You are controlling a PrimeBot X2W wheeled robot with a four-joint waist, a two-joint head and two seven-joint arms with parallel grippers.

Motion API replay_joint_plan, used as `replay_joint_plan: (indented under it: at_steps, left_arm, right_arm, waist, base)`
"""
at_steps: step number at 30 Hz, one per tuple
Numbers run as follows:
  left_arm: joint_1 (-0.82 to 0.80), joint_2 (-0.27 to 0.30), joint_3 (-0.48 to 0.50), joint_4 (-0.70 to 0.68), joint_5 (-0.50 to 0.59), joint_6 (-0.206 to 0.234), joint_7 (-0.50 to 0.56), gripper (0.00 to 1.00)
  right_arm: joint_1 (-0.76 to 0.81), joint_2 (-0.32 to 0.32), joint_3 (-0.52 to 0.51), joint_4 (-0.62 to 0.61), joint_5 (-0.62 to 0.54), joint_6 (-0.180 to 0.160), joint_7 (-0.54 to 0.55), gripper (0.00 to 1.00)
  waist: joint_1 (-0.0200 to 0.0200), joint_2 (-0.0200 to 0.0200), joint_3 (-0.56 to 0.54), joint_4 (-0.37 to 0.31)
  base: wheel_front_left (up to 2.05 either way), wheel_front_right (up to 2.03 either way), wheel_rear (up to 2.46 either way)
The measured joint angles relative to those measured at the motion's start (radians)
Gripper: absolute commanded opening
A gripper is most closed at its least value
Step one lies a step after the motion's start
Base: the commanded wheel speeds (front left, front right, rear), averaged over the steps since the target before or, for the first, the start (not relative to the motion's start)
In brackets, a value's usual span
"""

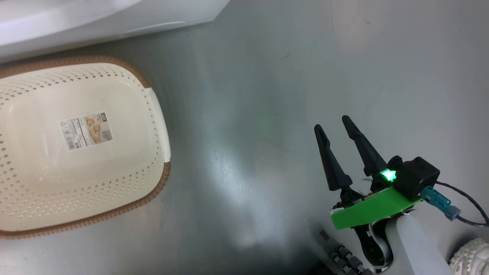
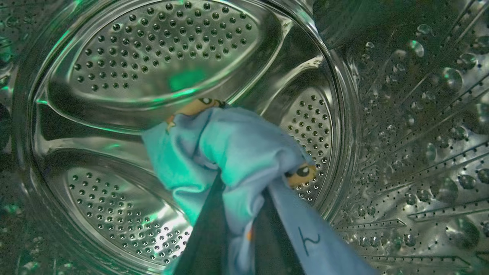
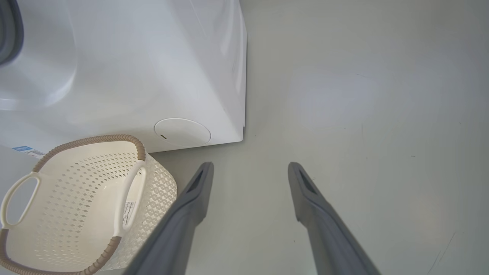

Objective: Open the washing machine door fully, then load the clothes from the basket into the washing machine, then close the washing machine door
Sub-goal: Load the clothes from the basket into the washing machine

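Note:
In the left wrist view my left gripper is inside the steel perforated drum of the washing machine. It is shut on one of the clothes, a blue garment with orange-brown figures that hangs bunched over the dark fingers. The cream basket stands on the floor in front of the white washing machine, and its bottom shows bare with a label sticker. My right gripper hangs open over the floor to the right of the basket, nothing between its fingers. The washing machine door is open.
Grey floor stretches right of the basket and machine. The machine's front carries a round flap and a blue label sticker. A white ribbed object lies at the lower right corner by my right arm.

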Motion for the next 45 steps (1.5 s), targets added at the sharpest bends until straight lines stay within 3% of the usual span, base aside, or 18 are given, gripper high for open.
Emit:
replay_joint_plan:
  at_steps: [9,12,13,14,28,45]
  left_arm:
    - [0.087,-0.012,0.021,0.018,-0.007,0.007,0.0,0.0]
    - [0.087,-0.033,0.04,0.202,-0.046,0.01,0.06,0.0]
    - [0.087,-0.037,0.04,0.233,-0.048,0.016,0.071,0.37]
    - [0.085,-0.039,0.04,0.252,-0.048,0.016,0.07,1.0]
    - [0.033,-0.057,0.019,0.433,-0.051,0.041,0.044,1.0]
    - [0.103,-0.108,0.012,0.479,-0.095,0.039,0.005,1.0]
  right_arm:
    - [-0.014,0.0,0.008,0.007,0.001,0.0,0.0,1.0]
    - [-0.014,0.0,0.007,0.013,0.001,0.0,0.0,1.0]
    - [-0.014,0.0,0.007,0.015,0.001,0.0,0.0,1.0]
    - [-0.014,0.0,0.007,0.017,0.001,0.0,0.0,1.0]
    - [-0.014,0.0,0.007,0.031,0.001,0.0,0.0,1.0]
    - [-0.03,0.0,-0.015,0.056,0.028,0.0,0.0,1.0]
  waist:
    - [0.0,0.0,-0.009,0.003]
    - [0.0,0.0,-0.019,0.008]
    - [0.0,0.0,-0.021,0.009]
    - [0.0,0.0,-0.023,0.009]
    - [0.0,0.0,-0.063,0.021]
    - [0.0,0.0,-0.148,0.07]
  base:
    - [0.0,0.0,0.0]
    - [0.0,0.0,0.0]
    - [0.0,0.0,0.0]
    - [0.0,0.0,0.0]
    - [0.0,0.0,0.0]
    - [0.0,0.0,0.0]
